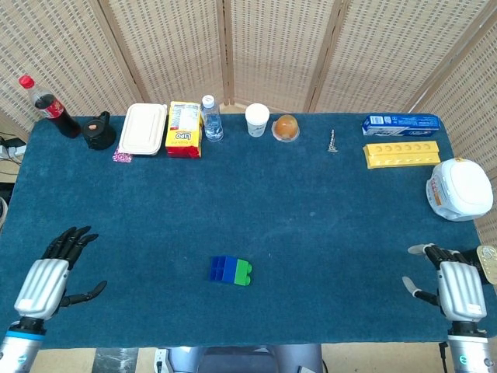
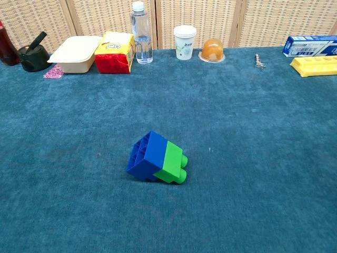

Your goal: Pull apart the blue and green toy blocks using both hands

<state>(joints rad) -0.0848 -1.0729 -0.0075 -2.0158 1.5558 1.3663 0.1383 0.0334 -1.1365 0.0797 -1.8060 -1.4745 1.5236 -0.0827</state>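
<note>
The blue block (image 2: 149, 155) and green block (image 2: 171, 162) are still joined, lying on their side low and centre-left in the chest view, on the blue table (image 2: 253, 132). In the head view the pair sits low in the frame just left of centre, blue (image 1: 222, 269) on the left, green (image 1: 243, 272) on the right. Both views show the blue block's hollow underside facing left and the green block's studs pointing right.

Only the head view shows the hands. The left hand (image 1: 48, 280) is at the lower left over the table, empty, fingers spread and thumb out to the side, well apart from the blocks. The right hand (image 1: 454, 284) is at the lower right corner by the table's edge, also empty with its fingers apart, well away from the blocks.

Along the top of both views stand a white box (image 2: 78, 52), a yellow packet (image 2: 115, 51), a water bottle (image 2: 141, 32), a cup (image 2: 184, 42) and an orange ball (image 2: 212, 49) in a clear dish. The head view alone gives the whole cola bottle (image 1: 51, 107) at upper left and a white lidded container (image 1: 460, 189) at the right edge.
</note>
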